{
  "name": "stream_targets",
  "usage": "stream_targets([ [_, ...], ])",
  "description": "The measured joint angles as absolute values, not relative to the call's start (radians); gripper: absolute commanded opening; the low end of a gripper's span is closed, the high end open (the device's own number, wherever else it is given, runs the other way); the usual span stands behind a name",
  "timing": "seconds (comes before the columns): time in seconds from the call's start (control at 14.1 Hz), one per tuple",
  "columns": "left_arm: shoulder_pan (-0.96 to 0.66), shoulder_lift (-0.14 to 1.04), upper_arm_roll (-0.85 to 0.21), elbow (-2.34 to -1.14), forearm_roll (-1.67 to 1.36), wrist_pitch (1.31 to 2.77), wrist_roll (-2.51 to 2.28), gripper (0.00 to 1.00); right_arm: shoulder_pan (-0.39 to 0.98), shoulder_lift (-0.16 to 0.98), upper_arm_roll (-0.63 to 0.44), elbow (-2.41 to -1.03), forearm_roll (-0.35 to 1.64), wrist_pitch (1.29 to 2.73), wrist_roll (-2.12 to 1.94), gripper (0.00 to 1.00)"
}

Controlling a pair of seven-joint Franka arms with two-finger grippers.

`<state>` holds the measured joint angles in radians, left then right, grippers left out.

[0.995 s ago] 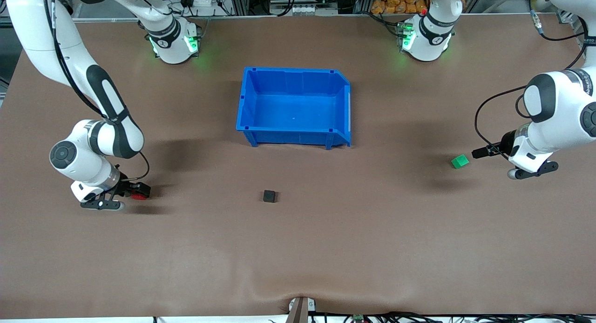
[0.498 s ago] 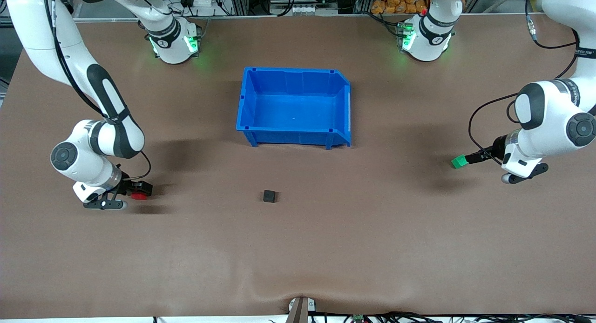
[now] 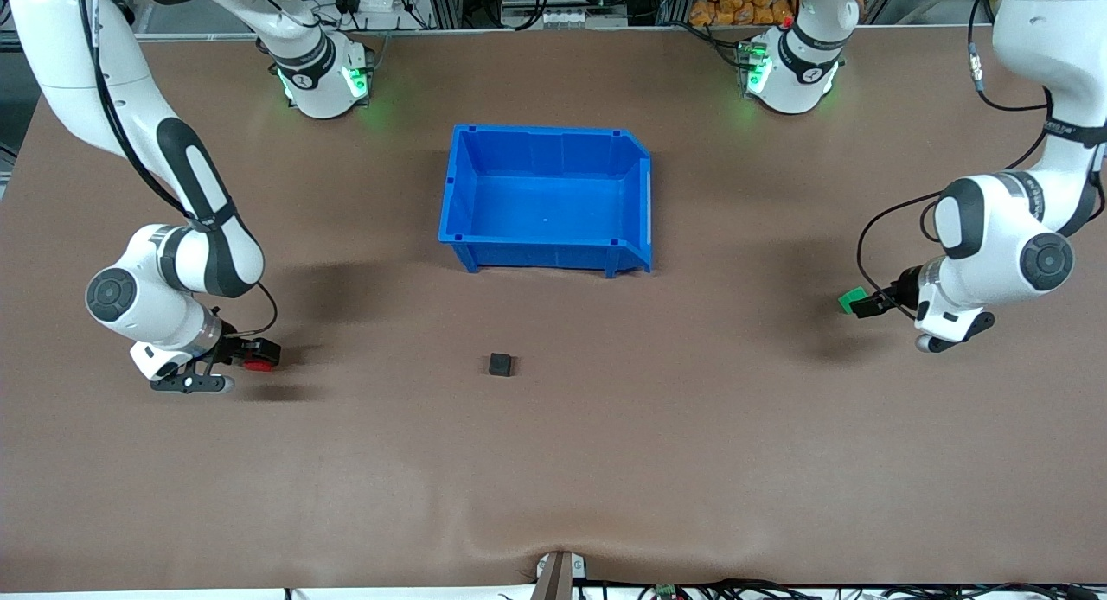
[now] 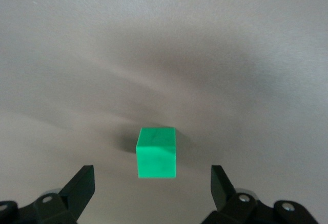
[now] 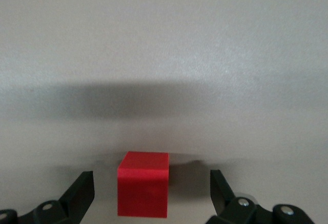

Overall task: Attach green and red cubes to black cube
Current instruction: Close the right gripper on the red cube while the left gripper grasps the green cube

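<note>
Left arm: reaches down from its base, wrist bent low at its own end of the desk.
Left pincer [image 3: 867, 306]: low, fingers [image 4: 82, 185] spread wide.
Right arm: elbow folded, wrist low.
Right pincer [image 3: 256, 354]: low, fingers [image 5: 81, 190] spread wide.

Colours on the brown bench

The bench [image 3: 605, 462] is a plain matte brown. The bin [image 3: 545, 237] is bright blue all over. The green cube [image 4: 157, 151] is a vivid green with faint darker marks; the red cube [image 5: 143, 183] is a solid bright red; the black cube [image 3: 500, 364] is matte black. Both arms are white with black joints, and their bases glow green. The left gripper [image 4: 154, 193] and the right gripper [image 5: 151, 196] have black fingers.
</note>
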<state>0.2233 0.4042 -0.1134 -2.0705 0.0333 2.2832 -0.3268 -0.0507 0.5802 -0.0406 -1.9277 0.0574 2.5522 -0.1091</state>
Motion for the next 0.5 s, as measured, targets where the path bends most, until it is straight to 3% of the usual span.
stream_targets([
  [0.21,0.224,0.432,-0.112,-2.07,0.033,2.294,-0.331,1.0,-0.051,0.58,-0.041,-1.926,0.059,2.543,-0.098,1.0],
  [0.28,0.225,0.436,-0.111,-2.07,0.033,2.297,-0.331,0.99,-0.051,0.58,-0.041,-1.926,0.059,2.537,-0.085,0.92],
  [0.36,0.227,0.438,-0.11,-2.07,0.033,2.298,-0.331,0.91,-0.051,0.58,-0.041,-1.926,0.06,2.529,-0.072,0.65],
  [0.43,0.228,0.44,-0.11,-2.07,0.033,2.299,-0.331,0.87,-0.051,0.58,-0.041,-1.926,0.06,2.525,-0.062,0.27],
  [0.5,0.229,0.443,-0.11,-2.07,0.033,2.3,-0.332,0.85,-0.051,0.58,-0.041,-1.926,0.06,2.519,-0.058,0.0],
])
